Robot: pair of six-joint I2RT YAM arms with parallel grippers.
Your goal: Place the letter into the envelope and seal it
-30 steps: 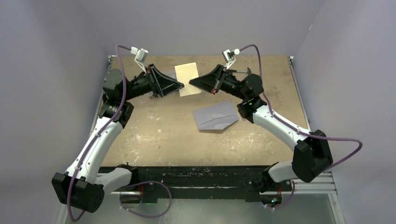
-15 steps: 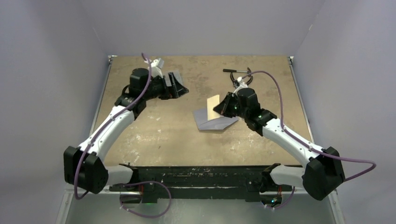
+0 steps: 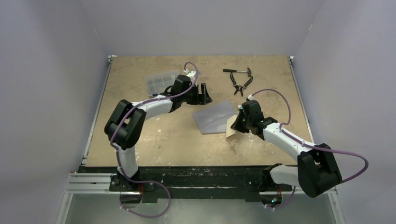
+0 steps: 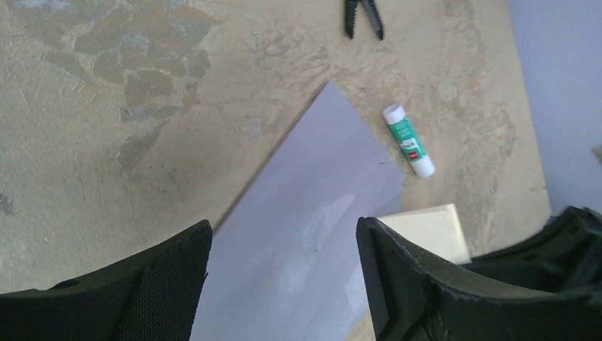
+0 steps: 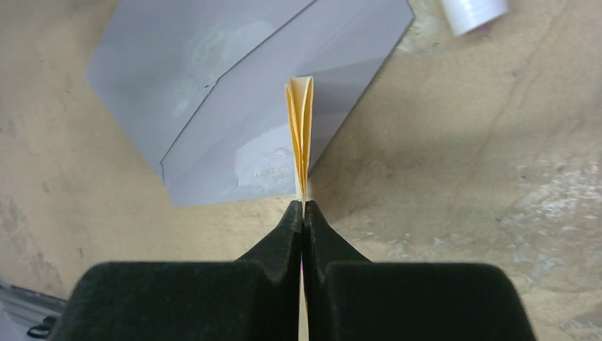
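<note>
The grey-lavender envelope lies flat mid-table, its flap crease visible in the right wrist view. My right gripper is shut on the folded cream letter, which it holds edge-on just off the envelope's near-right corner. In the right wrist view the letter rises from between the closed fingertips of my right gripper. My left gripper stands open and empty over the envelope's far edge. Its wrist view shows the envelope between its spread fingers and the letter beyond.
A green-and-white glue stick lies just right of the envelope. Black pliers and a small hammer sit at the back right. A clear plastic compartment box stands at the back left.
My left gripper opened wider and swung over to the envelope's far edge. My right gripper carried the letter from the back down to the envelope's near-right corner.
</note>
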